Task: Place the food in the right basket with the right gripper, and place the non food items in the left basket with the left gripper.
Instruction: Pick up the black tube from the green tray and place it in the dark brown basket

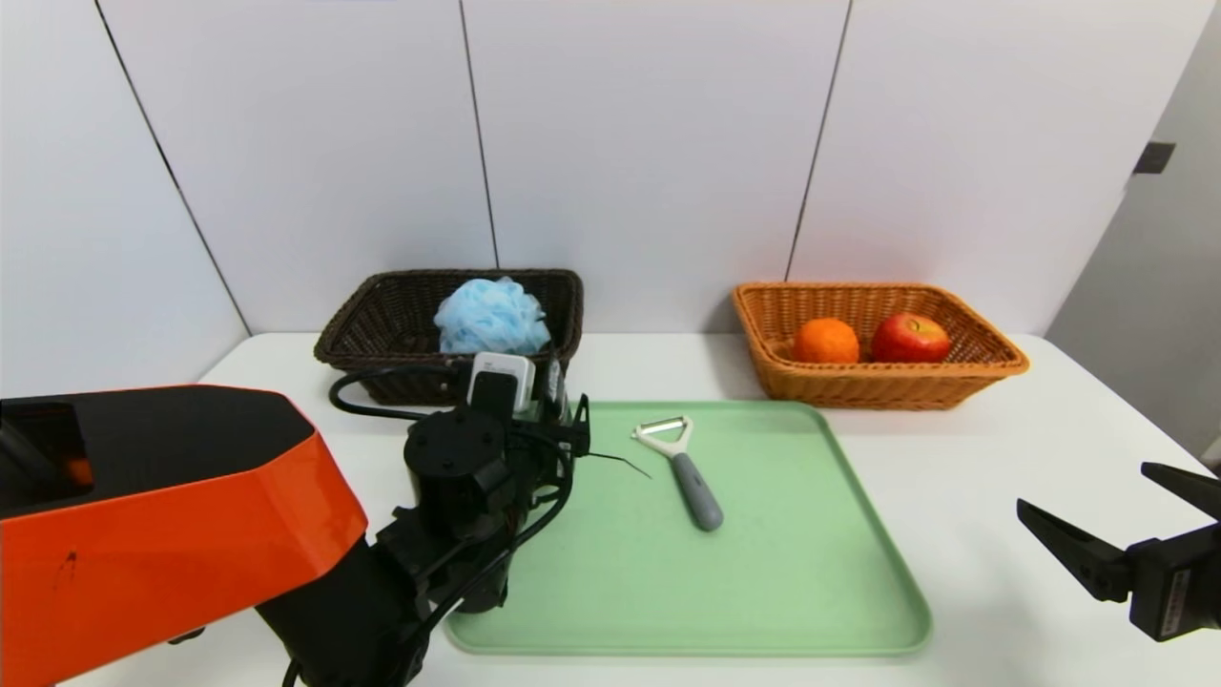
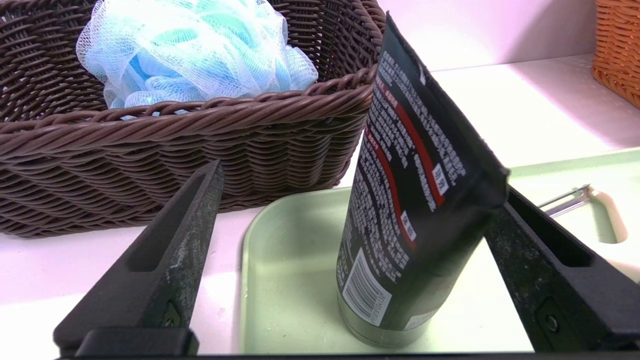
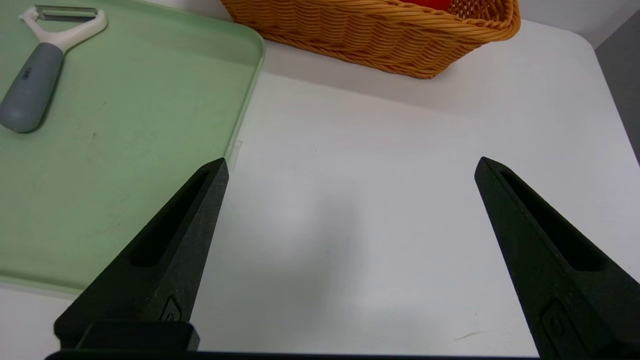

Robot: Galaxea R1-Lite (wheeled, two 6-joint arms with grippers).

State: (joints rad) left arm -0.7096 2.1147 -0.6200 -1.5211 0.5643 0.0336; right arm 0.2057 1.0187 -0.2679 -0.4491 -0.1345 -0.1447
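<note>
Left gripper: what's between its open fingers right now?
In the left wrist view, the black tube stands on the green tray between the left gripper's open fingers, against one finger.

The head camera looks forward and down across the whole counter (image 1: 954, 458) toward the white wall. The left wrist camera sits low and close, facing the dark basket (image 2: 175, 145). The right wrist camera looks down at bare counter. All three views share the green tray (image 1: 811, 572) and the peeler (image 1: 682, 468).
</note>
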